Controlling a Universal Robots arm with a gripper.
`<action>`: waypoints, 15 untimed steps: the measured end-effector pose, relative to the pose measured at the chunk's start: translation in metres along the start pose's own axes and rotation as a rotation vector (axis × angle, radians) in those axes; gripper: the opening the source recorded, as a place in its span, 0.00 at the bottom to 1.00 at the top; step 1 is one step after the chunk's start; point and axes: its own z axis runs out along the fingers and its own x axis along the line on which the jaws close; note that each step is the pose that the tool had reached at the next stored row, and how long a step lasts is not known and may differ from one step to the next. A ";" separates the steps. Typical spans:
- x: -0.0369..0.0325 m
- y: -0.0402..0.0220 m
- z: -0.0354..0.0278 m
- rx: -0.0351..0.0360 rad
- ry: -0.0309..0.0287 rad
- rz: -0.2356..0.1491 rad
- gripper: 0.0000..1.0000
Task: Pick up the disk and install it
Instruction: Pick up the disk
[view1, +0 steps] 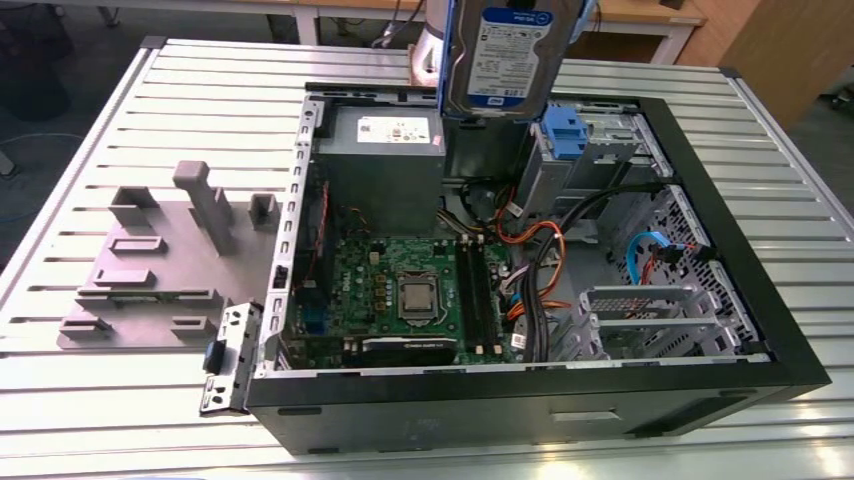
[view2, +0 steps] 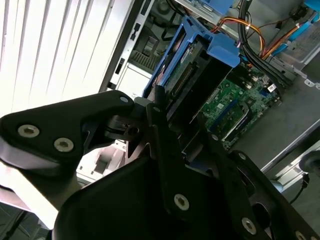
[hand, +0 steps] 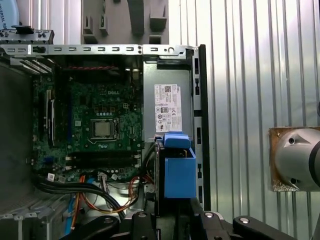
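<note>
Gripper (view2: 177, 107) clamped on disk (view2: 192, 82), fingers (view2: 161, 120) either side of it, blue carrier handle pointing away. Disk at top centre of exterior view, upright, label facing camera, held above open case (view1: 534, 390). Power supply (view1: 384, 160) just below and to its left, motherboard (view1: 400, 290) lower down. Case sits on slatted table (view1: 160, 90). Grey fixture (view1: 160, 270) at left.

Txt on disk (view1: 517, 55) illegible
</note>
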 end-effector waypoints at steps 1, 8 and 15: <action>0.0014 -0.0001 -0.0001 0.0000 0.0000 0.000 0.35; 0.0122 -0.0012 -0.0009 0.0000 0.0001 0.000 0.35; 0.0227 -0.0023 -0.0016 0.0000 0.0000 0.000 0.35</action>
